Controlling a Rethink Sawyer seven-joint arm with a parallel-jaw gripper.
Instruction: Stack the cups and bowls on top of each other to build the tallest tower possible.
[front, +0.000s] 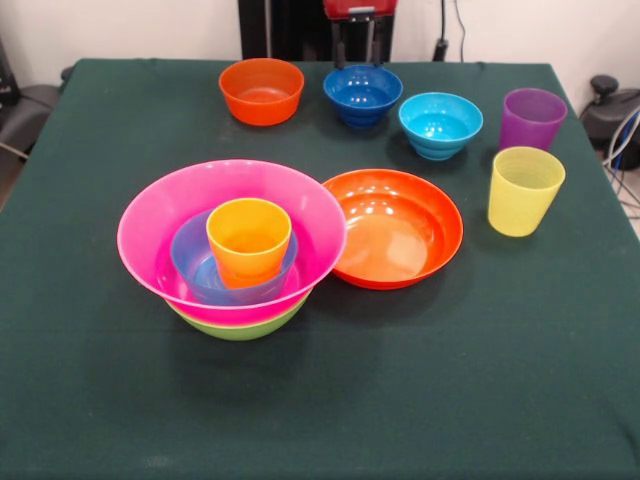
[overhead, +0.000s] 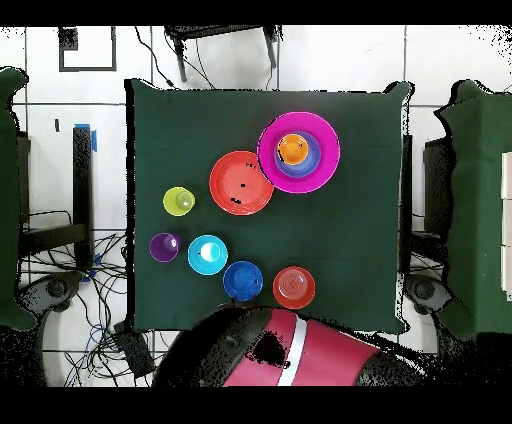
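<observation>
The tower stands at the front left: a lime green bowl (front: 240, 325) holds the big pink bowl (front: 150, 235), a small blue bowl (front: 190, 262) and the orange cup (front: 248, 240). Overhead, the pink bowl (overhead: 325, 160) is at the upper right. The shallow orange bowl (front: 392, 228) touches the tower's right side. The small orange bowl (front: 261, 91), dark blue bowl (front: 362, 94), cyan bowl (front: 440, 124), purple cup (front: 532, 118) and yellow cup (front: 524, 190) stand apart. My gripper (front: 359, 55) is open and empty, drawn back just behind the dark blue bowl.
The dark green table (front: 320, 400) has bare cloth along its near edge. In the overhead view my red arm (overhead: 290, 350) covers the table's bottom edge, and cables lie on the floor at the left.
</observation>
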